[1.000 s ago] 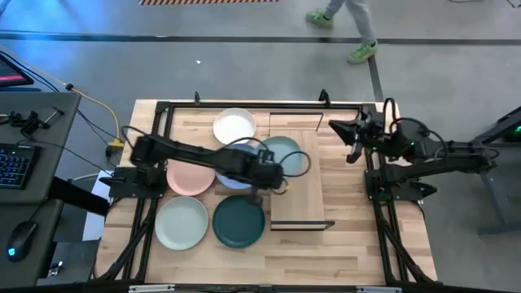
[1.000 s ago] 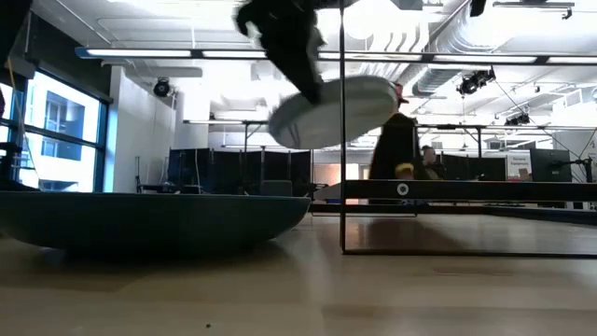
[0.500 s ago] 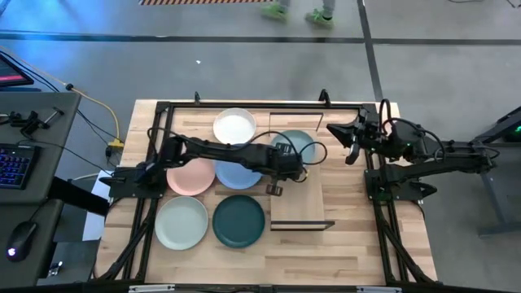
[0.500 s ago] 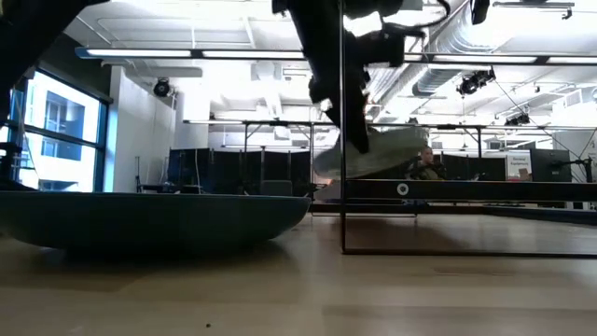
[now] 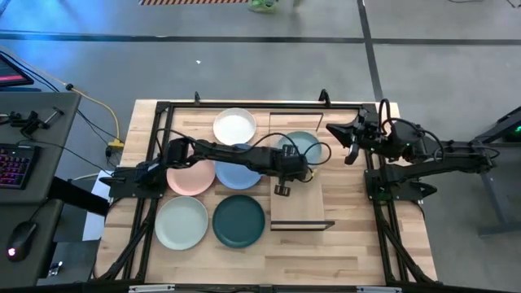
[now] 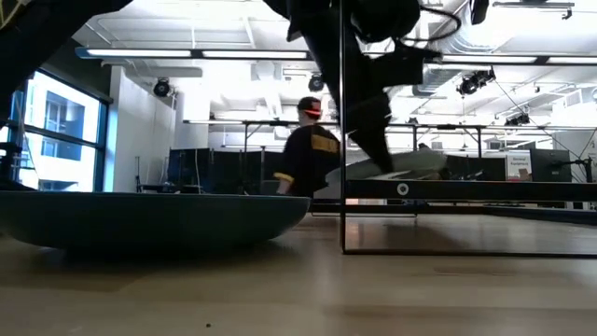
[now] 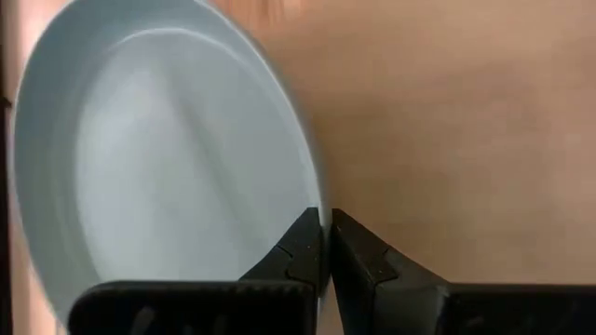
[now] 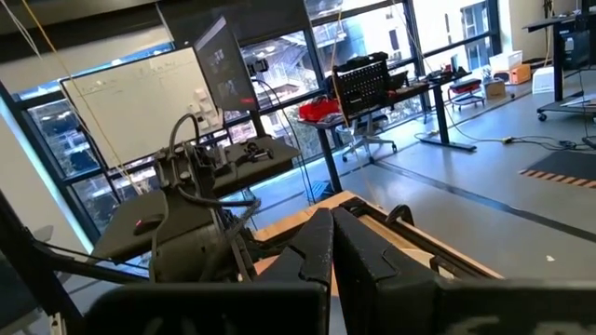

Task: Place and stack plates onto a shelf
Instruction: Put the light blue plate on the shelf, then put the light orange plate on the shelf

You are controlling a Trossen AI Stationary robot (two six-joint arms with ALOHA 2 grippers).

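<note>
Pinching the rim of a pale green plate (image 7: pixel 177 158), the left gripper (image 7: pixel 326 244) holds it over the shelf (image 5: pixel 297 195), whose near half lies bare. Beside it, five plates (image 5: pixel 238 221) crowd the tabletop. Farther off, the right gripper (image 8: pixel 332 244) waits, fingers closed, at the table's edge.

I see a white plate (image 5: pixel 234 126), a pink plate (image 5: pixel 189 177), a blue plate (image 5: pixel 238 173), a dark teal plate (image 5: pixel 238 220), and two pale green plates (image 5: pixel 181 223) (image 5: pixel 303 146). My surface (image 5: pixel 350 236) is light butcher-block wood; the shelf (image 5: pixel 298 203) is light wood, black-framed.
</note>
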